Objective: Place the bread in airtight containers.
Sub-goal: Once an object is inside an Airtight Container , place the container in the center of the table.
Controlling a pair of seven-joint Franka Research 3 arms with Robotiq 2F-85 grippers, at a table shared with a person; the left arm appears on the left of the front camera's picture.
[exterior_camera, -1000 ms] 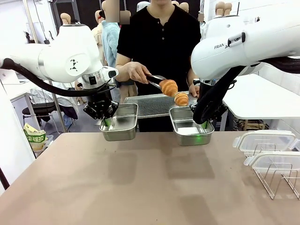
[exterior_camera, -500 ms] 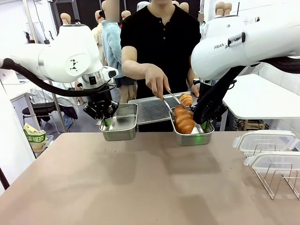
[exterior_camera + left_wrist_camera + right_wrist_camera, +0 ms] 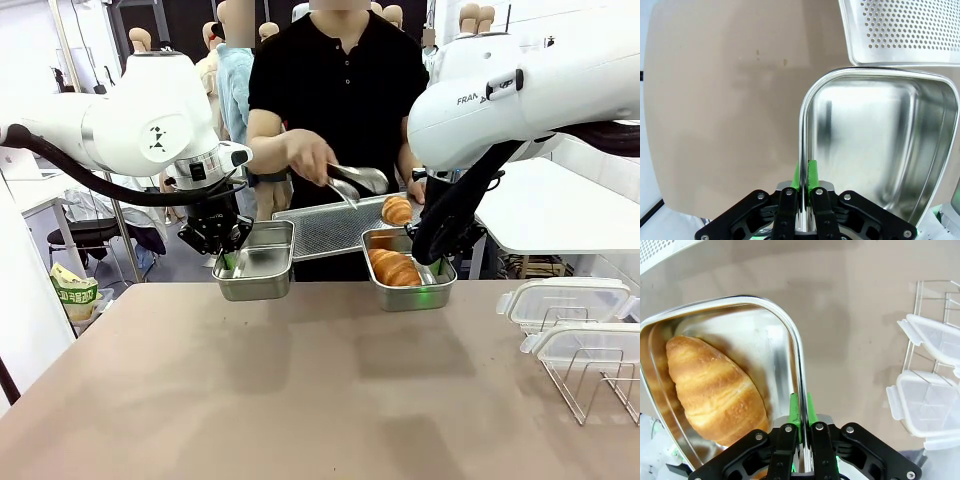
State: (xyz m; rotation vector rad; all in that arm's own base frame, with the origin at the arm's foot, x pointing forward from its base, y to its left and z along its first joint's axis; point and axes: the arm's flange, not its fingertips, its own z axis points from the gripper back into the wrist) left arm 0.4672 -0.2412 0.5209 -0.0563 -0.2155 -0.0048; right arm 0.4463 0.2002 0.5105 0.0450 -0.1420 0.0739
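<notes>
- The left fingers (image 3: 808, 174) are fully closed, green pads pinching the thin rim of the left tin (image 3: 875, 150) on its left side.
- This tin holds no bread and is held at the desk's (image 3: 300, 400) far edge, left of the middle.
- The right fingers (image 3: 795, 412) are likewise clamped shut on the right-side rim of the right tin (image 3: 792, 335), held at the far edge, right of the middle.
- One croissant (image 3: 715, 385) lies inside the right tin, lengthwise along its bottom.
- A second croissant (image 3: 397, 210) lies on the right end of the perforated tray (image 3: 315, 228), which sits just behind both tins, beyond the desk's far edge.
- The person's hand (image 3: 305, 158) holds metal tongs (image 3: 358, 180) above the tray, apart from both croissants.
- Two clear lids (image 3: 565, 300) rest on a wire rack (image 3: 590, 385) at the desk's right edge, well apart from the tins.
</notes>
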